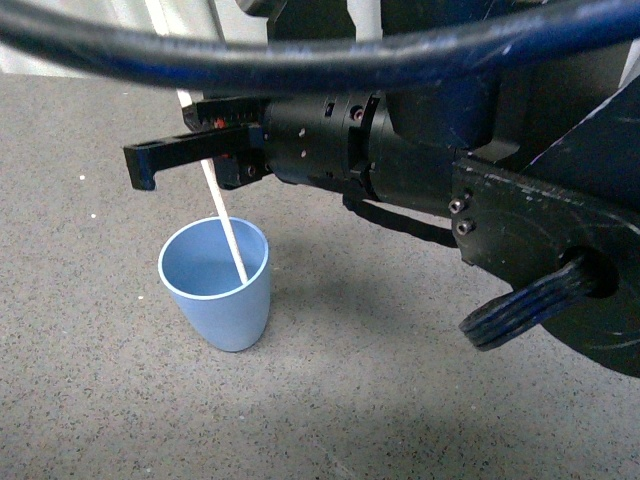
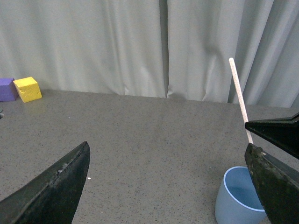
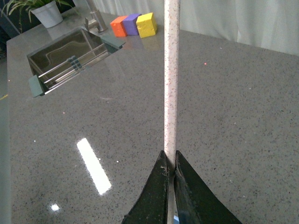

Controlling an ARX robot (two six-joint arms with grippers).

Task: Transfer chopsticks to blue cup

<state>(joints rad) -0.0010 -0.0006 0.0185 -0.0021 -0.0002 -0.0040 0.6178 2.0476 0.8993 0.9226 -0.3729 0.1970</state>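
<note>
The blue cup (image 1: 218, 290) stands upright on the grey counter. My right gripper (image 1: 205, 165) hovers above it, shut on the chopsticks (image 1: 225, 225), a single pale stick. The stick slants down, and its lower end is inside the cup, near the inner wall. In the right wrist view the jaws (image 3: 171, 168) pinch the stick (image 3: 171, 70), which rises out of them. In the left wrist view my left gripper (image 2: 168, 196) is open and empty, with the cup (image 2: 236, 200) beside its one finger (image 2: 275, 186) and the stick (image 2: 239, 98) above the cup.
A sink (image 3: 70, 51) with a faucet (image 3: 96, 21) is set into the counter. Orange (image 3: 119, 25), purple (image 3: 132, 22) and yellow (image 3: 145, 24) blocks stand by the curtain (image 2: 140, 46). A potted plant (image 3: 46, 14) stands beyond the sink. A black cable (image 1: 300, 60) crosses the front view.
</note>
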